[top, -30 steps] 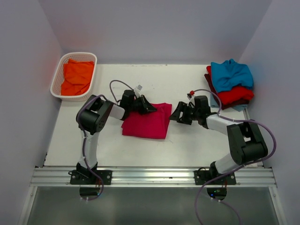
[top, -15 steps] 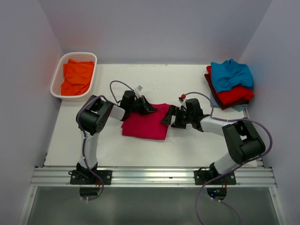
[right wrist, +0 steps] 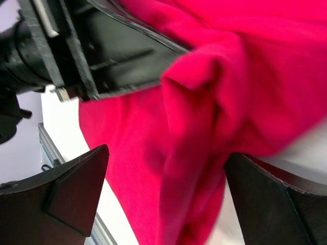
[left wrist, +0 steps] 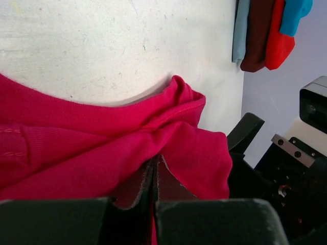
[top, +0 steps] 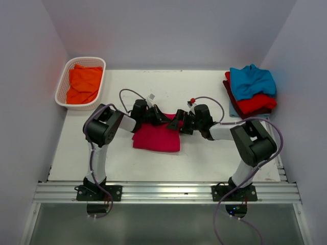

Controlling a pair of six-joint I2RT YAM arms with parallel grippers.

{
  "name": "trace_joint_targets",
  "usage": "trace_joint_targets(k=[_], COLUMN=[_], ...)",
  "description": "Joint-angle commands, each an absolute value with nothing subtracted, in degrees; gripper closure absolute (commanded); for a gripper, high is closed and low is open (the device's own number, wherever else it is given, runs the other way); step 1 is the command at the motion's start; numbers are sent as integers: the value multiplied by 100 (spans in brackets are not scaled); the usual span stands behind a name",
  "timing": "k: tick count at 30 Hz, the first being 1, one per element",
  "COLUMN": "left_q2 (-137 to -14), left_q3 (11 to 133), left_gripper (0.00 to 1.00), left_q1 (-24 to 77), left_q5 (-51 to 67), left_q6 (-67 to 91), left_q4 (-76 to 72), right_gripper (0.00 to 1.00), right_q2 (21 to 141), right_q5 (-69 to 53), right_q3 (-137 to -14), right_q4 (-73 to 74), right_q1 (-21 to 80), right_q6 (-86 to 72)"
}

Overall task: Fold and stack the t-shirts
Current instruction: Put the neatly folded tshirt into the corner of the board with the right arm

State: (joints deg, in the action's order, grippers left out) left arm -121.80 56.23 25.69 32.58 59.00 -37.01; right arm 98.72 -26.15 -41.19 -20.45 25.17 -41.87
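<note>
My left gripper [left wrist: 155, 166] is closed on the far edge of the crimson-pink t-shirt [top: 159, 139]. My right gripper [right wrist: 168, 173] is open around the far right corner, just beside it.

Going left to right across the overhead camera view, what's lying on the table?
white basket holding the orange t-shirt → crimson-pink t-shirt → stack of t-shirts, teal-blue on top. The grippers overlap the crimson-pink one, so they are left out.
</note>
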Motion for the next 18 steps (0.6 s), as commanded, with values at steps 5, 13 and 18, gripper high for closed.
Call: trace_joint_targets(k=[5, 13, 18], left_q2=[-11883, -11988, -11612], left_q3=[5519, 5581, 5519], left_gripper=[98, 98, 98], left_q1=[2663, 2689, 2663], left_q5=[3366, 3559, 3673], left_q6=[6012, 6302, 6293], left_q4=[-4112, -4544, -4755], right_gripper=[8, 100, 100], right_q2=[10819, 10873, 10355], right_q5=[-1854, -1855, -1609], right_q3=[-4209, -4219, -4254], right_q4=[-1872, -2022, -1609], right_q1=[3251, 3463, 3445], right_q6=[-4491, -4702, -4422])
